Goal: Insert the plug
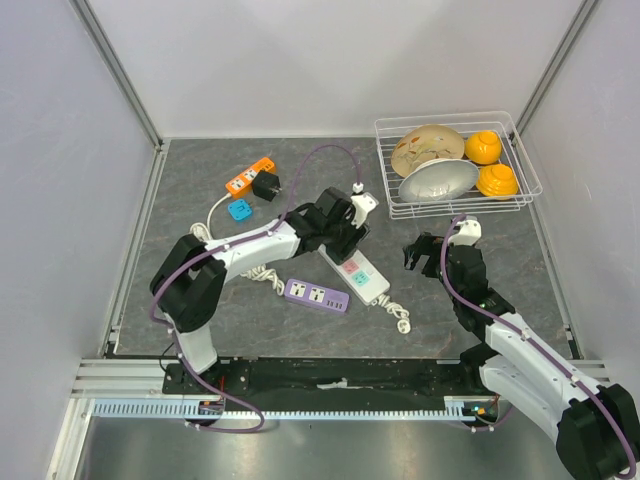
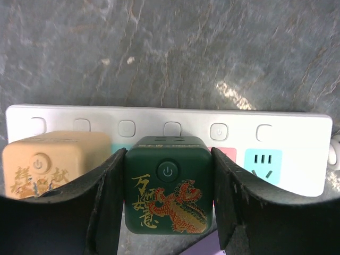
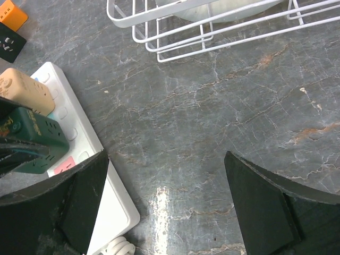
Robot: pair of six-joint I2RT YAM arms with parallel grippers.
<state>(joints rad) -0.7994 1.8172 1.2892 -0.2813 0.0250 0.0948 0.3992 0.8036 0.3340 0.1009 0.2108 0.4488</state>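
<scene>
Squarely between the left jaws, clamped on its sides, sits the green plug (image 2: 168,183), on the white power strip (image 2: 287,127) mid-bench, just beside a beige plug (image 2: 48,159). The strip's long axis runs across the jaws. The right jaws hang wide apart, holding nothing, toward the right edge.

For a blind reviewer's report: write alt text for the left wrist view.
The left claw grips a dark green cube plug with a gold and red dragon, held against a white power strip. A beige cube plug sits beside it on the strip, on a grey marbled table.
</scene>
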